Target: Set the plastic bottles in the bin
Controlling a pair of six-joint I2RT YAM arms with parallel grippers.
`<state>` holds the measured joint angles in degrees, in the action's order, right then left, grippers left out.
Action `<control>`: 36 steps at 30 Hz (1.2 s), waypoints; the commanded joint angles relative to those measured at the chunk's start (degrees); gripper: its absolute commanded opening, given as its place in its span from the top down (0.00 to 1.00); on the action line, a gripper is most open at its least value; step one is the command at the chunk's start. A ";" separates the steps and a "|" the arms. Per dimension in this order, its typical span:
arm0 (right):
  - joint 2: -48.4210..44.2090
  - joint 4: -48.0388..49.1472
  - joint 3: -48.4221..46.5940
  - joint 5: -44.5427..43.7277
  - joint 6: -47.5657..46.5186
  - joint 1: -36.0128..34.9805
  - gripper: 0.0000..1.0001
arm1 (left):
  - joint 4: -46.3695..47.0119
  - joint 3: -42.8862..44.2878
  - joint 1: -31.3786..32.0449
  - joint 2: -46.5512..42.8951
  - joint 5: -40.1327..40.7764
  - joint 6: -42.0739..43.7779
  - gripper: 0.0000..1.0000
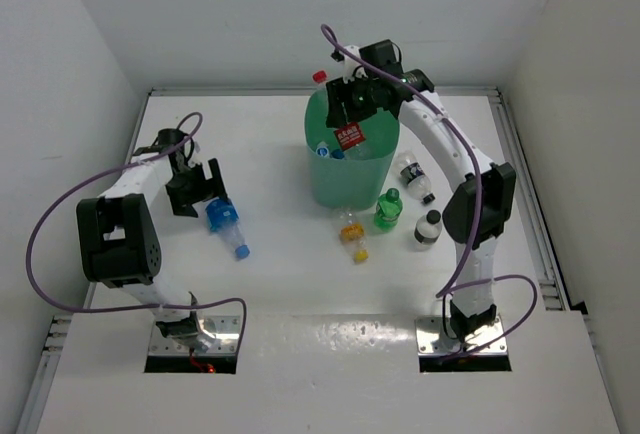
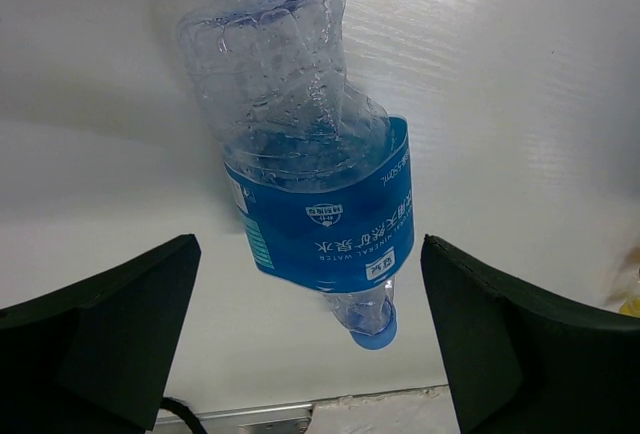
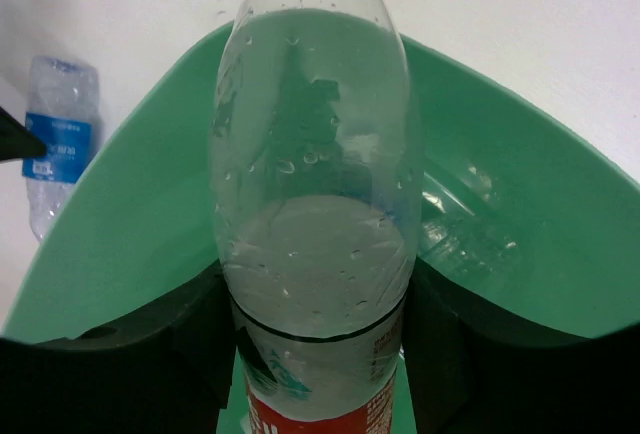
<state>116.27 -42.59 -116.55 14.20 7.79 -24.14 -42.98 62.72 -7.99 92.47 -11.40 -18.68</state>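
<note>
The mint-green bin (image 1: 352, 186) stands at the table's middle back, with at least one blue-labelled bottle (image 1: 325, 149) inside. My right gripper (image 1: 350, 109) is shut on a clear red-labelled, red-capped bottle (image 1: 350, 137) and holds it over the bin's opening. In the right wrist view this bottle (image 3: 315, 184) fills the centre, with the bin (image 3: 130, 214) behind it. My left gripper (image 1: 197, 189) is open just above a blue-labelled bottle (image 1: 225, 218) lying on the table. In the left wrist view that bottle (image 2: 320, 214) lies ahead between the spread fingers (image 2: 100, 334), untouched.
Right of and in front of the bin are a clear black-labelled bottle (image 1: 413, 176), a green bottle (image 1: 388, 210), a black-capped bottle (image 1: 428, 229) and a yellow-capped bottle (image 1: 352, 233) lying down. White walls enclose the table.
</note>
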 commanded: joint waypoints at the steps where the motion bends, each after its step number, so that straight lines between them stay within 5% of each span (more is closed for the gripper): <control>1: -0.86 -0.05 -0.61 1.27 -0.32 -0.03 0.46 | 0.71 -0.14 -0.54 -1.59 -0.73 0.13 0.01; 2: -2.35 2.22 0.79 1.36 0.11 0.15 0.65 | 0.71 -0.14 -0.54 -1.59 -0.73 0.13 0.01; 5: -6.04 6.87 4.13 5.82 2.04 0.85 0.88 | 0.71 -0.14 -1.06 -1.59 -1.25 0.13 0.01; 10: -15.95 23.20 15.10 8.92 5.99 0.33 1.00 | 2.46 -0.66 -1.06 -2.73 -4.42 0.13 0.01; 19: -28.63 62.78 42.07 -7.67 10.13 -2.22 1.00 | 3.52 -3.56 -2.12 -4.40 -6.70 1.27 0.01; 25: -27.50 91.03 51.77 -16.82 7.43 -4.33 1.00 | 3.52 -3.57 -2.65 -4.40 -7.23 1.27 0.01; 33: -20.65 103.84 53.71 -20.53 5.04 -4.42 0.97 | 3.52 -2.25 -3.79 -3.87 -7.23 1.27 0.01; 36: -20.82 104.73 55.89 -19.92 5.04 -4.42 0.59 | 3.52 -2.25 -4.31 -3.87 -6.71 1.80 0.01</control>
<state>96.38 51.86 -62.17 -5.15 13.65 -28.34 -40.16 59.33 -11.03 90.11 -17.74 -17.82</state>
